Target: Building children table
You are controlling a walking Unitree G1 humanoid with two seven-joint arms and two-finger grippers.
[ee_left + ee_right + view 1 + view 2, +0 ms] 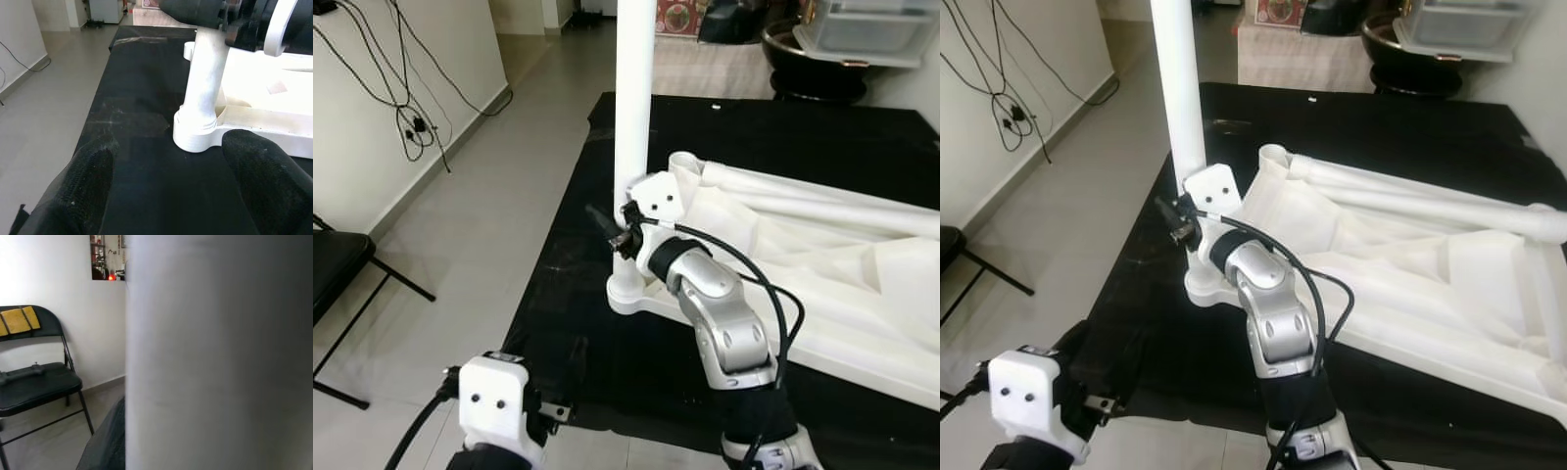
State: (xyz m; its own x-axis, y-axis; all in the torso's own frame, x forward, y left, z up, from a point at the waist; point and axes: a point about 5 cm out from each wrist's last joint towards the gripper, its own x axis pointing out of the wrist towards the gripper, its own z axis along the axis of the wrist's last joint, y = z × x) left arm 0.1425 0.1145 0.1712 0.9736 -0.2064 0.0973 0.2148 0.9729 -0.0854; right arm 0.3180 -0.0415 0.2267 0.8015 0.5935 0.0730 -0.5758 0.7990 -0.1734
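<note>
A white children's table (822, 264) lies upside down on a black mat (568, 323). One white table leg (634, 98) stands upright in the round corner socket (195, 134) nearest me. My right gripper (619, 233) is shut on that leg some way above the socket; one black finger (601, 219) sticks out on the leg's left side. In the right wrist view the leg (220, 352) sits very close to the lens. My left gripper (171, 152) hovers low over the mat, open and holding nothing, pointing at the socket from a short way off.
A black folding chair (337, 264) stands on the tiled floor to the left. Cables (406, 108) hang on the left wall. A clear storage box (862, 29) and a dark round base sit beyond the mat's far end.
</note>
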